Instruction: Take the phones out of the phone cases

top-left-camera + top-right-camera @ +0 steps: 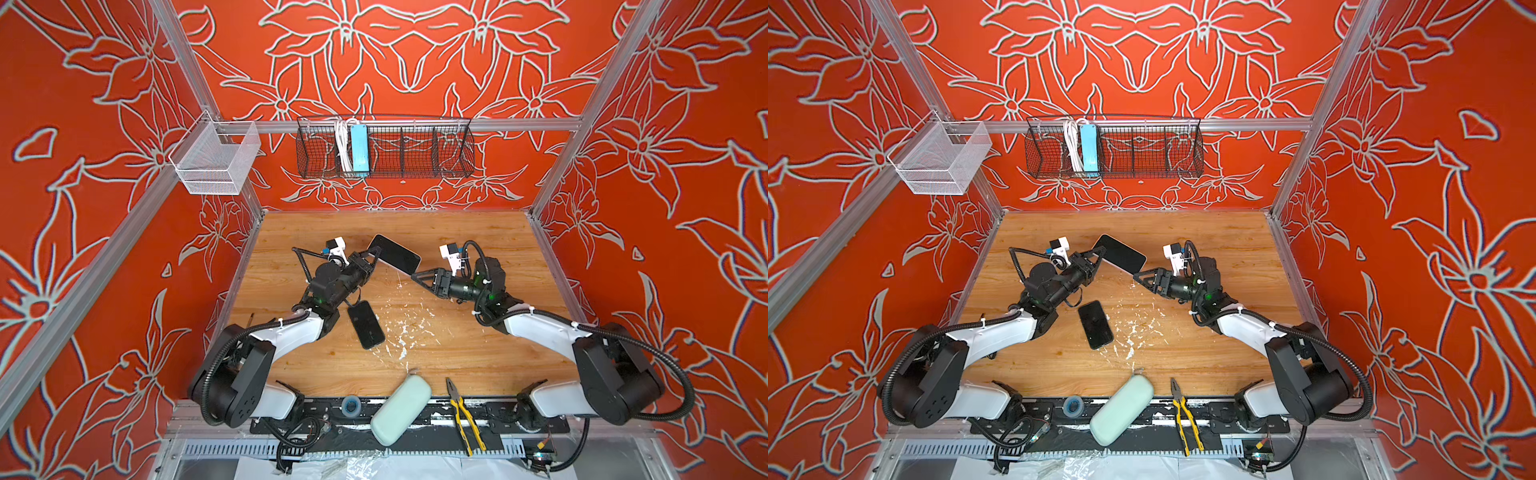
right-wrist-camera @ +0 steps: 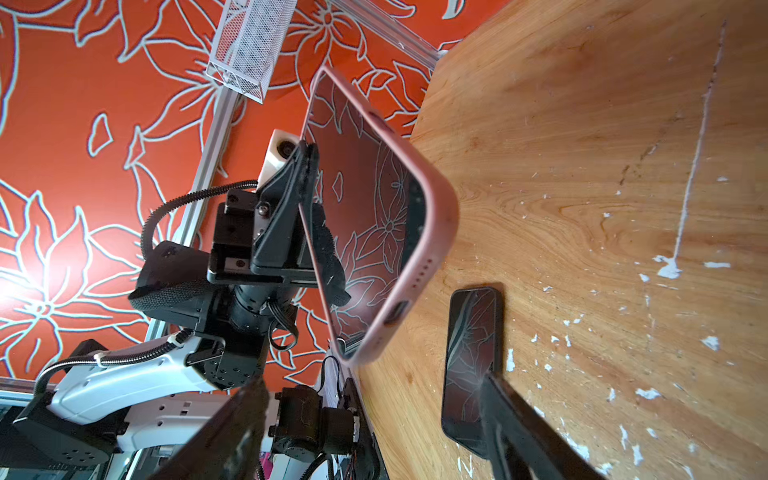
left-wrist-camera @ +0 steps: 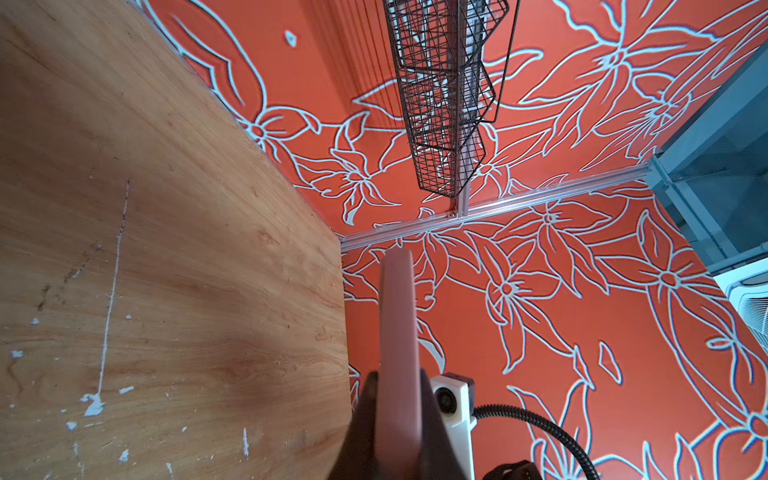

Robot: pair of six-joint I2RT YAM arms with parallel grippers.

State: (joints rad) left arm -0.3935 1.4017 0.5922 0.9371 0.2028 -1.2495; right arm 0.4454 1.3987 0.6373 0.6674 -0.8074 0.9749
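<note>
Two grippers: left gripper (image 1: 375,253) and right gripper (image 1: 417,277), either side of centre. Two phones: one cased phone (image 1: 395,253) at centre, one bare phone (image 1: 365,324) below it. One pink phone case (image 2: 440,232). Two baskets in the upper half: one white mesh basket (image 1: 210,162), one black wire basket (image 1: 415,153). One blue power strip (image 1: 358,149). Along the lower edge: one pale green oblong case (image 1: 401,409), one pair of pliers (image 1: 465,415), one tape roll (image 1: 350,405).

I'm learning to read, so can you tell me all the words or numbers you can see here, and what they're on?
No text can be read anywhere.
The pink phone case, bare phone, blue power strip and yellow pliers show no legible words or numbers; any small print is too tiny to make out.
</note>
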